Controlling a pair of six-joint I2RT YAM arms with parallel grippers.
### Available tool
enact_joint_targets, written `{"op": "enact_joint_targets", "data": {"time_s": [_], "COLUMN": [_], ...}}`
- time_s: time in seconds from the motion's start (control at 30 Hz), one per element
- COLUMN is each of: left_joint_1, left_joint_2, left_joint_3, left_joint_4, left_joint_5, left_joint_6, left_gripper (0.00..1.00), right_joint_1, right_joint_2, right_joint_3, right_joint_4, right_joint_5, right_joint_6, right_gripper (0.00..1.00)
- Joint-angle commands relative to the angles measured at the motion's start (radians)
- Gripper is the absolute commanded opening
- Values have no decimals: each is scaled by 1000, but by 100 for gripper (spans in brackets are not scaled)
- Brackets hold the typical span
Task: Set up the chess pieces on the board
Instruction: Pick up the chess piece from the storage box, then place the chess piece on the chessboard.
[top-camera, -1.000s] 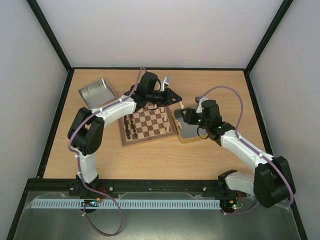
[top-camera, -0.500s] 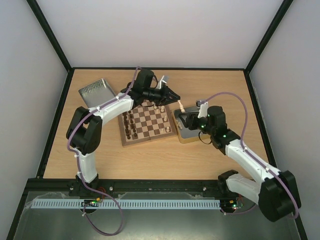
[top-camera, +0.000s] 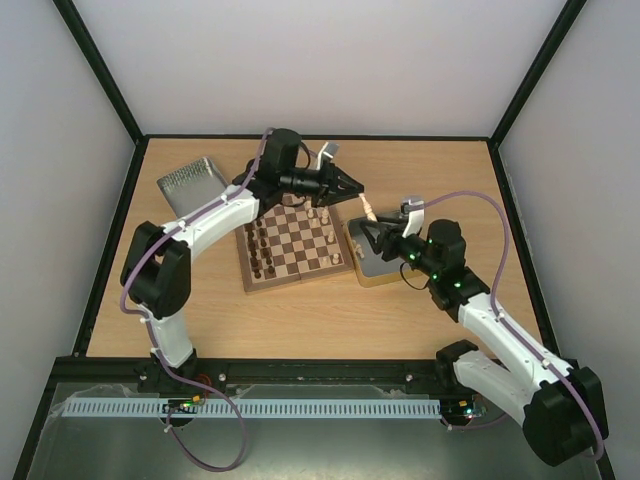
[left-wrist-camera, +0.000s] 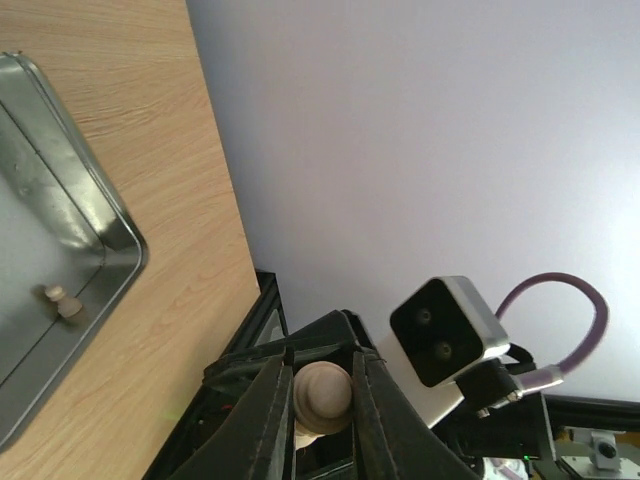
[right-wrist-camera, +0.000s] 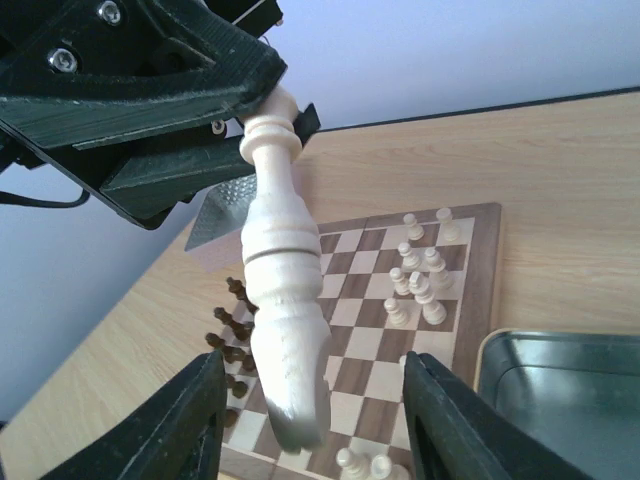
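Note:
My left gripper is shut on the round end of a tall cream chess piece, which it holds in the air past the board's far right corner. In the left wrist view its fingers pinch that rounded end. In the right wrist view the piece hangs between the spread fingers of my right gripper. That gripper is open, with a gap on both sides of the piece. Cream pieces stand on the board's right side and dark ones on its left.
A gold-rimmed metal tin lies right of the board, under my right gripper. A cream piece lies in that tin in the left wrist view. A second shiny tin sits at the far left. Black frame posts edge the table.
My left gripper has shifted the cream piece only slightly, still off the board's far corner. My right wrist has drawn back toward the near right, and its fingers now frame the piece.

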Motion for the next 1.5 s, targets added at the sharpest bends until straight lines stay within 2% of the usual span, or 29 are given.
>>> {"op": "enact_joint_targets", "data": {"time_s": [0.0,0.37,0.57,0.67,0.77,0.9,1.07,1.17,1.33,1.47], "left_joint_1": [9,15,19,21,23,21,-50,-111,-127,-130], "left_joint_2": [-44,-49,-54,-66,-95,-166,-268,-286,-228,-179], "left_joint_3": [-7,-25,-35,-36,-37,-90,-254,-357,-410,-421], "left_joint_4": [40,48,51,10,-88,-221,-210,-126,-41,56], "left_joint_5": [39,36,27,-12,-132,-396,-842,-1021,-1185,-1159], "left_joint_6": [-54,-59,-52,-5,137,356,605,715,732,733], "left_gripper": [2,2,2,2,2,2,2,2,2,2], "right_joint_1": [-2,-2,-2,-2,-1,-2,-2,-1,-1,-2], "right_joint_2": [-44,-66,-61,-60,-25,61,112,138,194,206], "right_joint_3": [-29,-33,-30,-27,-10,18,42,45,55,53], "right_joint_4": [74,98,89,71,3,-162,-263,-250,-233,-229], "right_joint_5": [-26,-43,-28,10,21,34,130,141,150,151], "right_joint_6": [9,37,45,69,108,138,187,223,271,278], "right_gripper": [43,25,8,2,2,2,2,2,2,2]}}
